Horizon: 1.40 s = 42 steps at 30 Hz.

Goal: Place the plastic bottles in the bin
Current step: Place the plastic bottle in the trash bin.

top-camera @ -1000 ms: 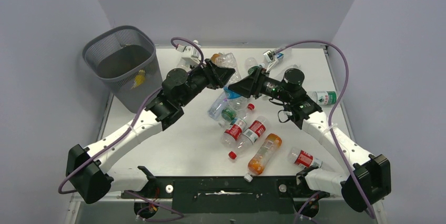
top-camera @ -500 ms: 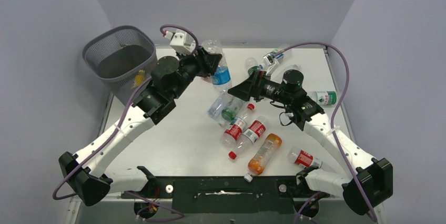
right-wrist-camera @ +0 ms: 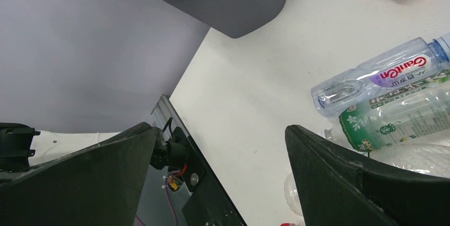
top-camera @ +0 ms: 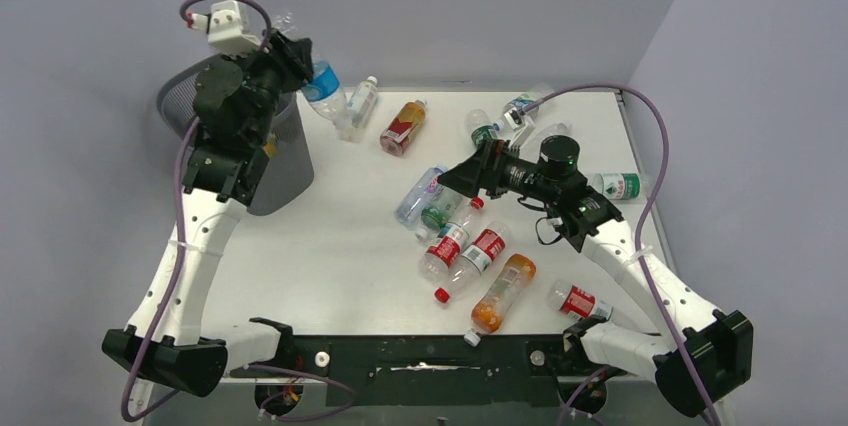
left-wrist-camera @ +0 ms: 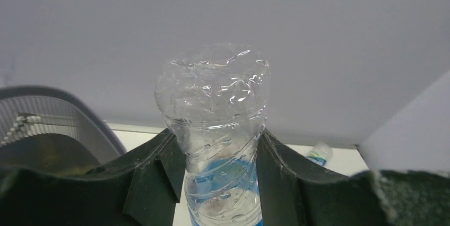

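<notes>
The plastic bottles (top-camera: 470,246) mostly lay scattered across the table (top-camera: 330,246), but the blue-labelled bottle (top-camera: 322,86) was clamped between the fingers of the left gripper (top-camera: 297,64). It was held high, just beside the bin (top-camera: 285,161), and to my eye not yet over its mouth. Done well, the arm would swing it fully above the opening before letting go. The right gripper (top-camera: 452,174) hung spread wide and empty near the pile.

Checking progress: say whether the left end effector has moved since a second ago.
Yes. The left end effector, gripping a bottle, swung left, reaching the bin.
</notes>
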Each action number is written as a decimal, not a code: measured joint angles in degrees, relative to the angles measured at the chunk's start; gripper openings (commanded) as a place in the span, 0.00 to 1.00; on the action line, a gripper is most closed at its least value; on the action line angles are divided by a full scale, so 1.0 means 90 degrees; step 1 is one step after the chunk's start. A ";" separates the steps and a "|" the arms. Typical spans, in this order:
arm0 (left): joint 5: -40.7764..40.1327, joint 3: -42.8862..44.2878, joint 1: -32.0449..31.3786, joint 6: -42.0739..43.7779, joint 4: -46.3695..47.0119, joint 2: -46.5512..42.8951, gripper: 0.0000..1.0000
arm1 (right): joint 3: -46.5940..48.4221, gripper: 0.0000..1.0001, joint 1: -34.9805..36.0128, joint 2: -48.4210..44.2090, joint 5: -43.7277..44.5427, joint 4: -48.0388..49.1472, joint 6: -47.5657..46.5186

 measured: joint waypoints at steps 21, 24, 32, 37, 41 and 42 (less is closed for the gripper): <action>-0.0486 0.0457 0.2667 0.0423 -0.0226 0.0289 0.69 | -0.0078 0.98 0.0000 -0.0192 0.0129 -0.0272 -0.0107; -0.0595 0.0566 0.2897 0.0355 -0.0425 0.0469 0.85 | -0.0134 0.98 0.0000 -0.0192 0.0136 -0.0279 -0.0104; -0.0590 0.0862 0.3004 0.0187 -0.1132 0.0804 0.90 | -0.0138 0.98 0.0000 -0.0192 0.0143 -0.0287 -0.0104; -0.0107 0.1273 0.3016 -0.0019 -0.1552 0.0874 0.90 | -0.0138 0.98 0.0000 -0.0192 0.0192 -0.0306 -0.0104; 0.0622 0.1384 0.3011 -0.0287 -0.1739 0.0860 0.90 | -0.0148 0.98 0.0000 -0.0197 0.0321 -0.0413 -0.0109; 0.0809 0.1382 0.3007 -0.0342 -0.1802 0.0857 0.90 | -0.0175 0.98 0.0000 -0.0204 0.0372 -0.0449 -0.0109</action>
